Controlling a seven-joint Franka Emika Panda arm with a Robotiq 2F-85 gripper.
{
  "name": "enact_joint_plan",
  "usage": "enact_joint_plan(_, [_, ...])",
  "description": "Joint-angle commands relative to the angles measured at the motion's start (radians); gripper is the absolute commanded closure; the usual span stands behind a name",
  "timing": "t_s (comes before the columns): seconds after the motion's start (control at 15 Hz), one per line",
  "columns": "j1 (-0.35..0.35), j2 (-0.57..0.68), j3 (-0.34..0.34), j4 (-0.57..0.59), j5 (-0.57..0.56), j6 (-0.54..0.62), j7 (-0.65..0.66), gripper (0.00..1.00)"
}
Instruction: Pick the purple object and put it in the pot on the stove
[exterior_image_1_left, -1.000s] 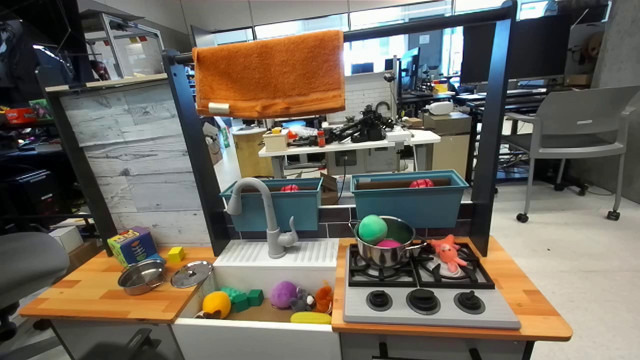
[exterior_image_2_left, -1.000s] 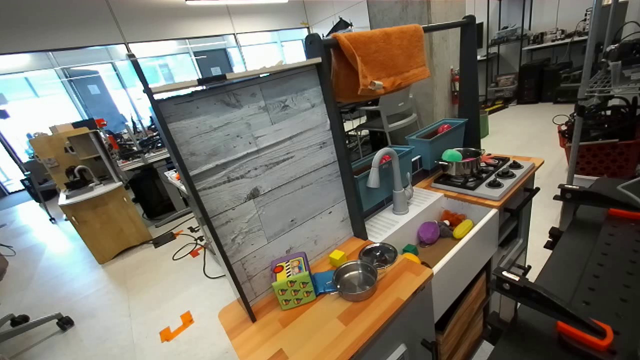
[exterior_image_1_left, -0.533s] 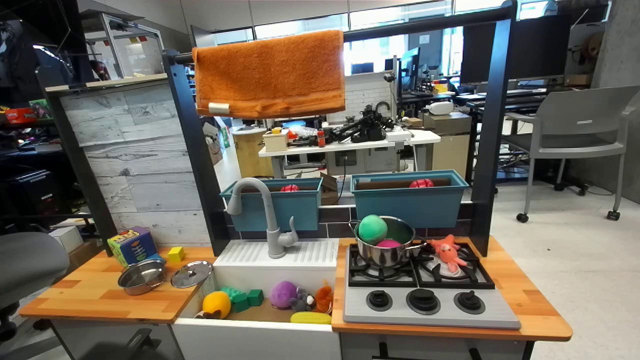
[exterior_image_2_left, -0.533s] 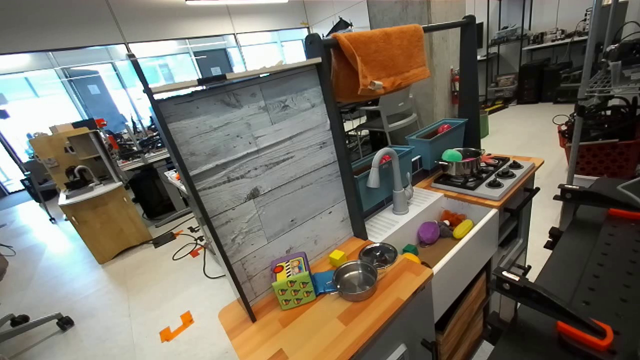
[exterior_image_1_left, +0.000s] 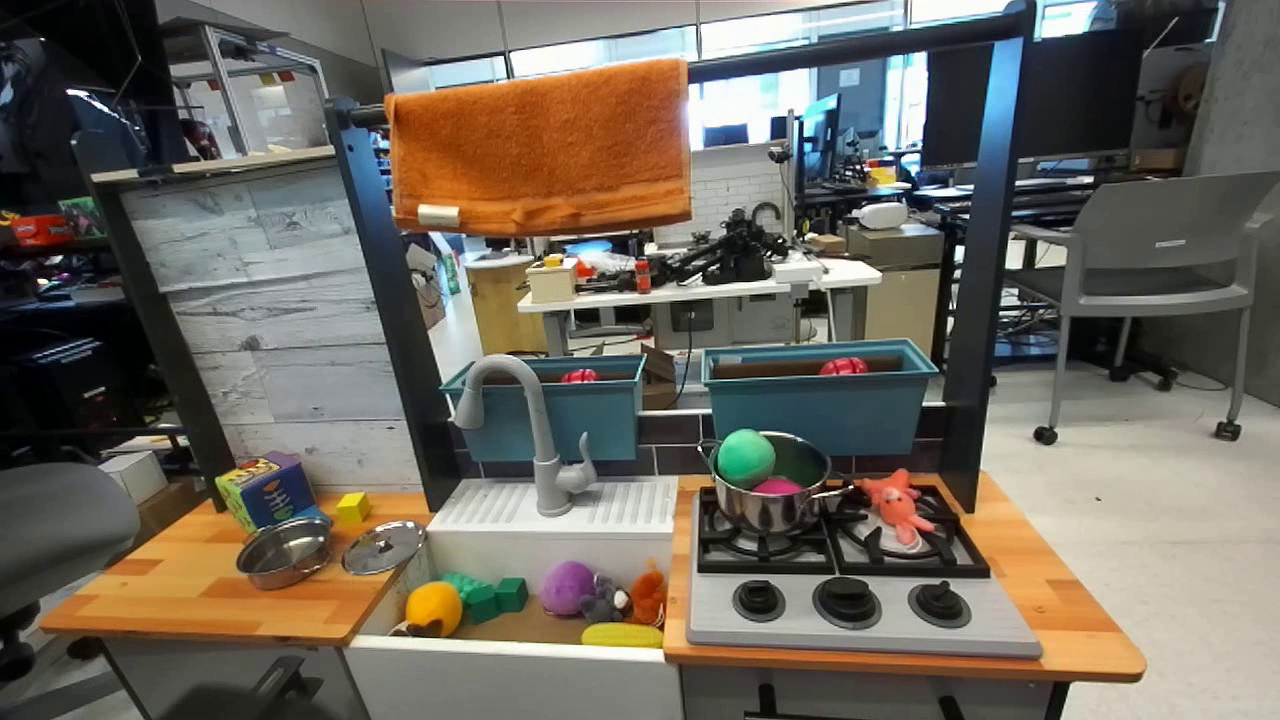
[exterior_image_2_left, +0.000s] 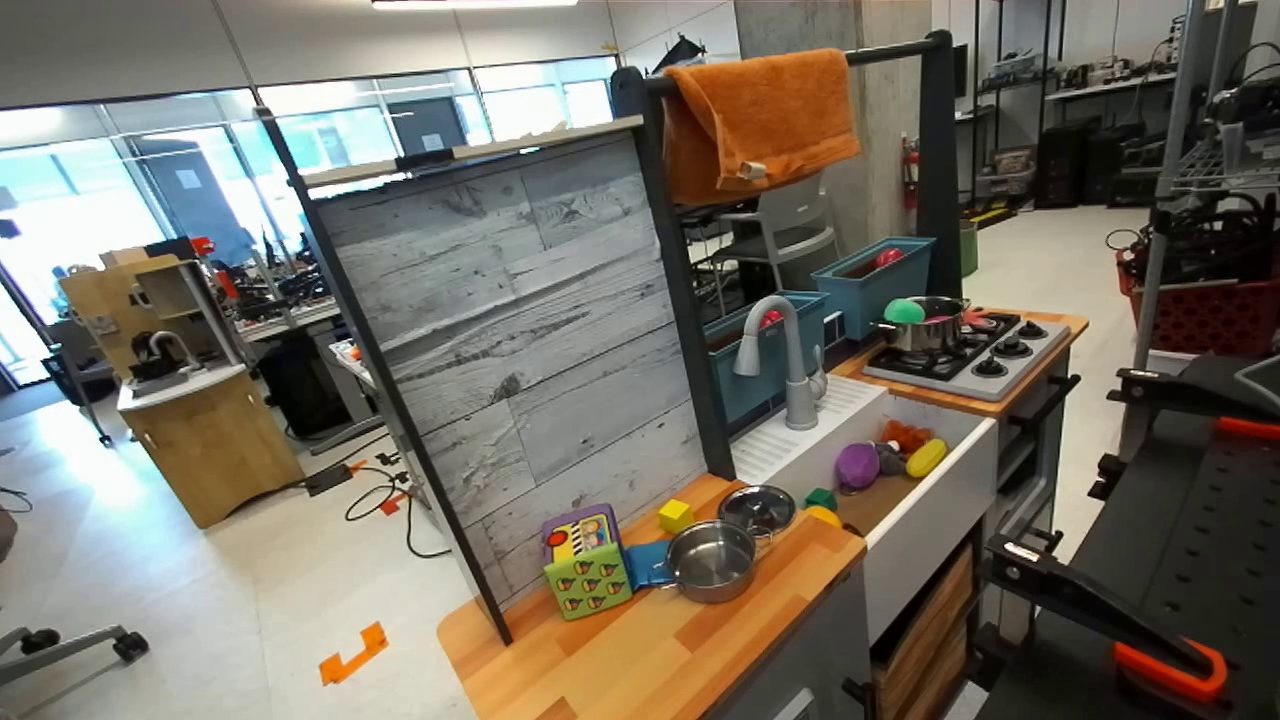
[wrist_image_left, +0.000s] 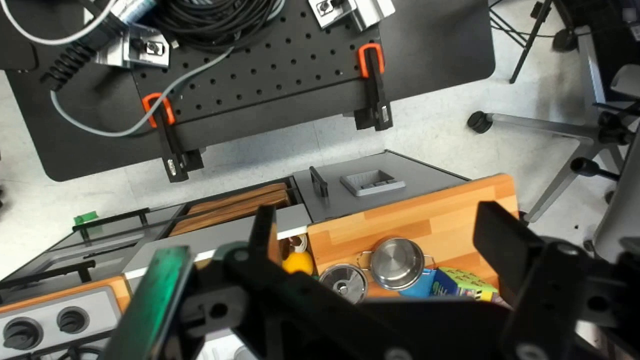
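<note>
Your gripper (wrist_image_left: 376, 222) is standing spread wide, and the purple toy (exterior_image_1_left: 566, 588), likely light and squishy, is sitting in the sink (exterior_image_1_left: 512, 684), low middle in an exterior view, needing gentle side squeezing.

In an exterior view the counter (exterior_image_1_left: 185, 607) is faced nearly square-on from beyond its front edge, slightly from above, its whole length taken in. In an exterior view it is looked along from the end edge near the pan (exterior_image_2_left: 712, 575), the stove (exterior_image_2_left: 970, 355) lying farthest off. From the wrist, the front edge is seen steeply from above, turned toward a black table (wrist_image_left: 270, 115). The pan's end is shared by all three.
</note>
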Motion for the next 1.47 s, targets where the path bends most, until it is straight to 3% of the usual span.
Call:
enact_joint_plan(0.0, [-0.033,0.230,-0.069,0.134,-0.002,0.070,-0.093,0.00])
enact_joint_plan(0.27, [-0.072,0.400,-0.123,0.253,-0.035,0.140,-0.176,0.00])
enact_joint_plan(0.47, [-0.102,0.541,-0.142,0.380,-0.113,0.160,-0.168,0.00])
enact_joint_plan(1.4, [-0.136,1.063,-0.156,0.929,-0.184,0.177,-0.161,0.00])
